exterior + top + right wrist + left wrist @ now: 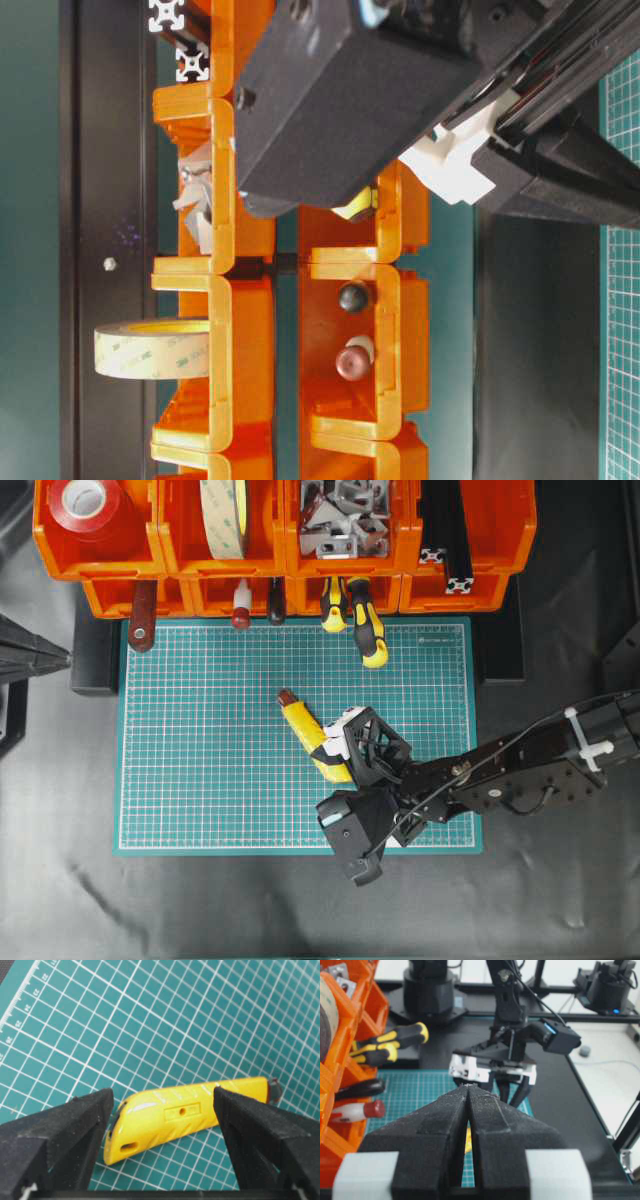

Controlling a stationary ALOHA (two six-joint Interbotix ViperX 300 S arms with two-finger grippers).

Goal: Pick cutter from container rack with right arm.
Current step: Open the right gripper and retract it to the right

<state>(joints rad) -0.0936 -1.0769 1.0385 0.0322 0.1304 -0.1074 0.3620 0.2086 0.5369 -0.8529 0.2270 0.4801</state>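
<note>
Yellow plastic is showing between the spread fingers (75, 1130) of the right hand (165, 1125): the cutter (175, 1115) is lying flat on the green mat (200, 760), well clear of the orange container rack (180, 540), its dark end cap pointing toward the bins. That hand is hovering wide open around the cutter's body, not touching it. On the left wrist view, the left hand (470, 1110) is sitting with its fingers pressed together, holding nothing

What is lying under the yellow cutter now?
The cutter lies on the green mat, between the right gripper's open fingers. The mat directly beneath it is covered.
</note>
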